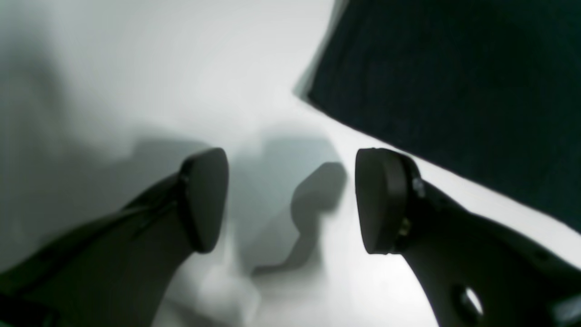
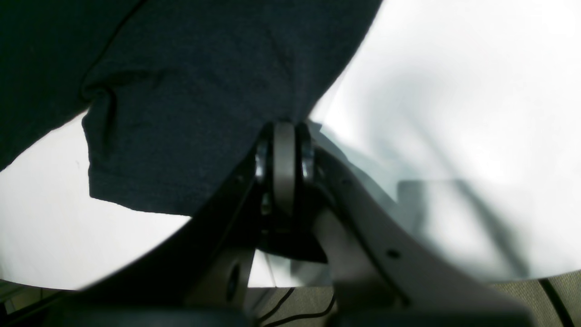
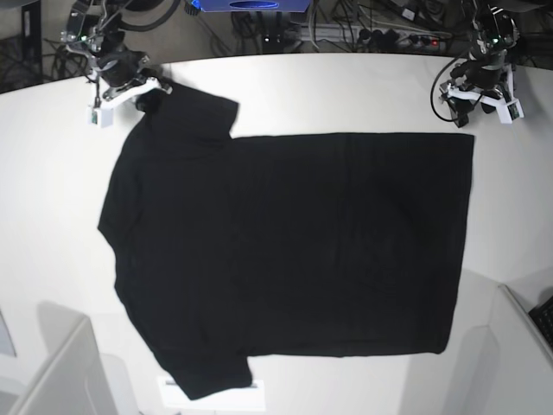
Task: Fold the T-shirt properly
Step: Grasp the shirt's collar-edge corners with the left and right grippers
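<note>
1. The T-shirt (image 3: 294, 251) lay spread flat on the white table (image 3: 346, 95), plain black side up, its sleeves toward the base view's left and its hem toward the right.
2. We saw the right gripper (image 2: 284, 136) at the far sleeve's corner, its jaws pressed together and pinching the dark cloth of that sleeve (image 2: 190, 113); in the base view it (image 3: 143, 86) sat at the shirt's upper left.
3. The left gripper (image 1: 290, 200) hung over bare table with its pads (image 1: 206, 200) spread apart and nothing between them; the T-shirt's hem corner (image 1: 454, 91) lay just beside it, not touching.
4. In the base view we placed this gripper (image 3: 477, 102) just beyond the shirt's upper right corner.
</note>
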Available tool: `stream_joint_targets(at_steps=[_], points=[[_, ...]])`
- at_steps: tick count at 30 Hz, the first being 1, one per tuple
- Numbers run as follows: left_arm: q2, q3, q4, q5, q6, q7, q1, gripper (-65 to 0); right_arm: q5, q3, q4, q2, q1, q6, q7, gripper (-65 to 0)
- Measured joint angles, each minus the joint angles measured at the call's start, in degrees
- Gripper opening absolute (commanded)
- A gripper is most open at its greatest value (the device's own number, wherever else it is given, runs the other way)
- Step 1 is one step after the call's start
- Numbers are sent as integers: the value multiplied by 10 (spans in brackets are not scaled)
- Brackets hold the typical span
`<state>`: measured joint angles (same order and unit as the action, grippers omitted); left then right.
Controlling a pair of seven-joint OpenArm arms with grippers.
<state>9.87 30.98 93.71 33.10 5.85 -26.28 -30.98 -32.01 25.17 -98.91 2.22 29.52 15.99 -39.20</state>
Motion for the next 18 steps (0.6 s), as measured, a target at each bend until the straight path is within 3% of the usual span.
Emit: stream_joint_targets(at_steps=[12, 18], points=[[2, -3, -46, 0, 0, 15, 66, -224, -2, 0, 4, 0, -4, 1, 2, -650], [1, -11, -46, -2, 0, -45, 106, -224, -2, 0, 4, 0, -6, 1, 1, -650]])
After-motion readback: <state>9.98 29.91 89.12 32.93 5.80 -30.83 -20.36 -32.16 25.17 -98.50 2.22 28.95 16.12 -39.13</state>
